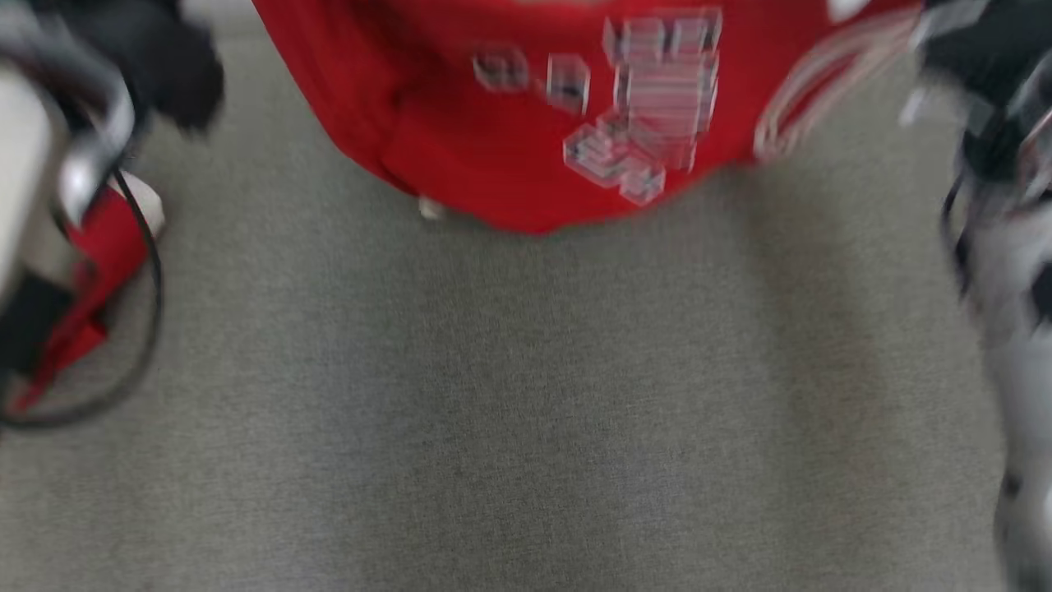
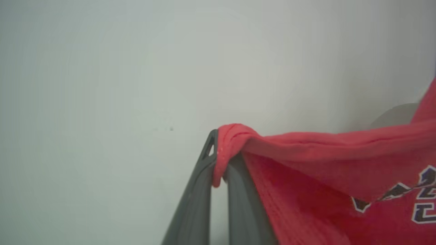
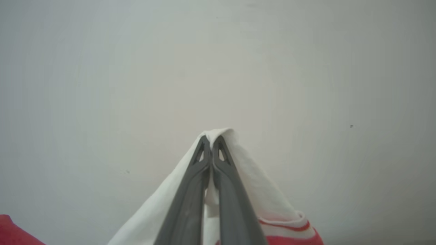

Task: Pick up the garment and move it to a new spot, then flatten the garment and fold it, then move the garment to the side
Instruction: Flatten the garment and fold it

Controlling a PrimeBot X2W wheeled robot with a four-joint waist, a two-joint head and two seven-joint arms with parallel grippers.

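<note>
Left wrist view: our left gripper (image 2: 219, 153) had its fingers pinched on a bunched red edge of the garment (image 2: 306, 177), with the fold draped over the tips at centre frame. The cloth ran off to the right edge, with dark white-outlined lettering (image 2: 422, 194) at lower right. Right wrist view: our right gripper (image 3: 212, 139) was clamped tight on a white part of it, tips meeting at centre and red-striped trim (image 3: 289, 223) at lower right. Behind both we saw a pale plain background (image 2: 102, 85). Head view, heavily blurred: the garment's red body spanned top centre, carrying a pale printed graphic (image 1: 649, 99), above the grey fabric surface (image 1: 526, 411). We couldn't tell whether it touched the surface.
</note>
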